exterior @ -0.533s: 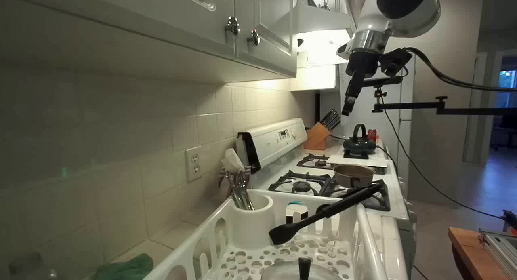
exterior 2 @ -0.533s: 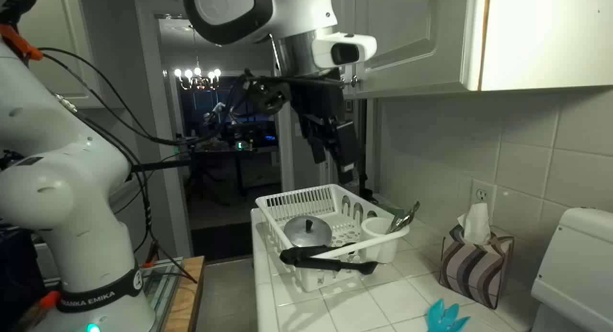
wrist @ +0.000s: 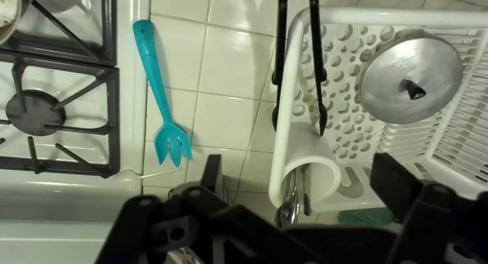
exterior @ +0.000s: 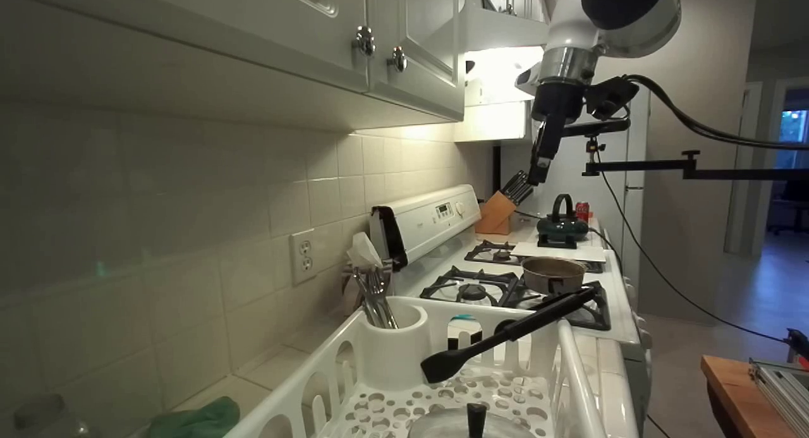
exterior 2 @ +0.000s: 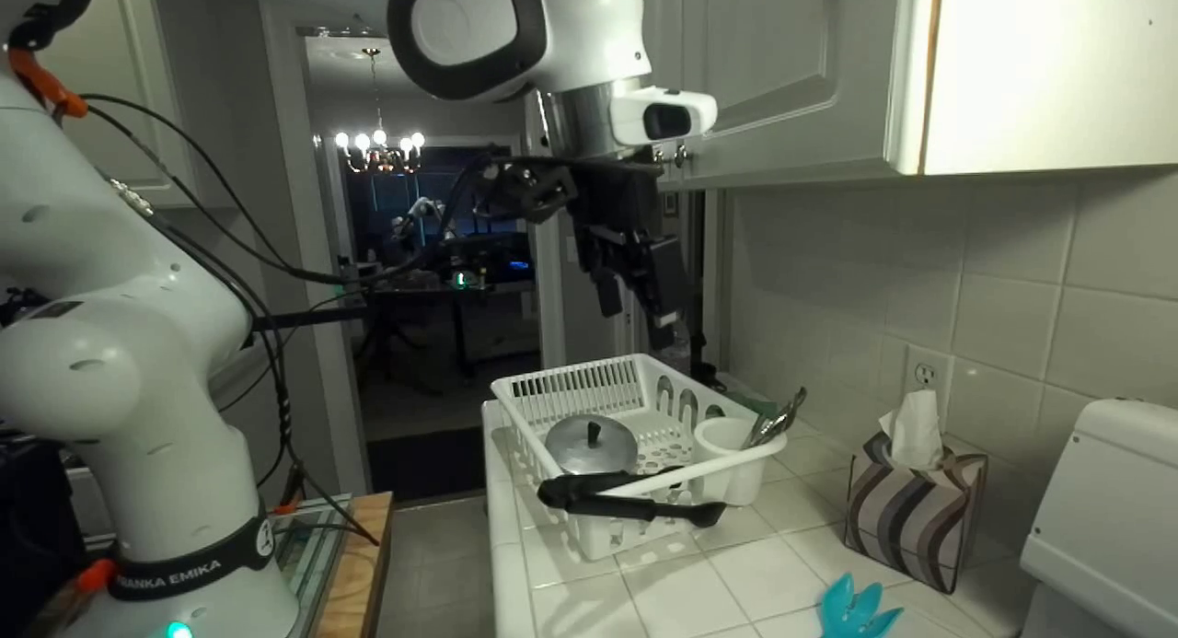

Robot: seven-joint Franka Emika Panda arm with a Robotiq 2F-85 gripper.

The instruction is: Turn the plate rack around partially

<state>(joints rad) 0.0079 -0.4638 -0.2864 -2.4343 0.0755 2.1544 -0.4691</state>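
Note:
The plate rack (exterior 2: pixel 571 389) is white plastic and stands on the tiled counter; it also shows in an exterior view (exterior: pixel 580 387) and the wrist view (wrist: pixel 286 85). Its round utensil cup (wrist: pixel 310 148) holds metal cutlery. A metal lid (wrist: pixel 408 66) with a black knob lies inside. Black tongs-like utensils (exterior 2: pixel 635 507) hang over the rack's end rim. My gripper (exterior 2: pixel 637 323) is open and empty, above the rack and apart from it. In the wrist view the fingers (wrist: pixel 301 170) are wide apart, with the utensil cup seen between them.
A turquoise fork-shaped utensil (wrist: pixel 154 73) lies between rack and stove (wrist: pixel 131 142). A tissue box (exterior 2: pixel 906 518) stands near the wall. A pot (exterior: pixel 553 275) sits on a burner. Cabinets (exterior: pixel 253 40) hang above. A green cloth (exterior: pixel 199 419) lies between rack and wall.
My gripper has moved slightly, a little down and towards the tiled wall. The plate rack and the things in it have not moved.

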